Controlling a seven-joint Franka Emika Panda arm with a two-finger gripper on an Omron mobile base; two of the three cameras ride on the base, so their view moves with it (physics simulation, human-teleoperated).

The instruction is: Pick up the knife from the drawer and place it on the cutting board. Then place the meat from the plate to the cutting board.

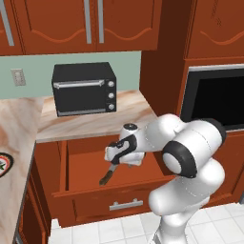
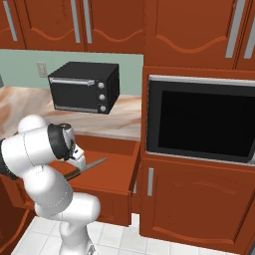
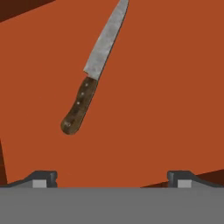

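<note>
While the gripper (image 3: 112, 177) hangs over the pulled-out drawer (image 1: 86, 162) with its two dark fingertips (image 3: 43, 177) spread wide and nothing between them, the knife (image 3: 94, 70) lies flat on the drawer floor below, apart from both tips and not yet touched. It looks like a light, rigid tool: a thin silver-grey blade that would be slick and narrow under the pads, and a thicker dark brown handle with rivets that offers more to squeeze. By my reading the handle is the place to take hold, near its middle, with the fingers closing across its width; a grip on the blade would likely slip or tip. Seen from the hand camera, the long axis runs on a diagonal, handle end toward the lower left and nearer the fingers, blade tip toward the upper right at the frame edge. The line between the open tips is not square to that axis, so the wrist probably needs some roll before it descends. From the left base camera, the handle (image 1: 106, 177) points toward the drawer front, and the right base camera shows the blade (image 2: 92, 165) reaching out from beside the hand. Beyond, a black toaster oven (image 1: 84, 88) stands on the marbled counter (image 1: 124, 116) above the drawer.
</note>
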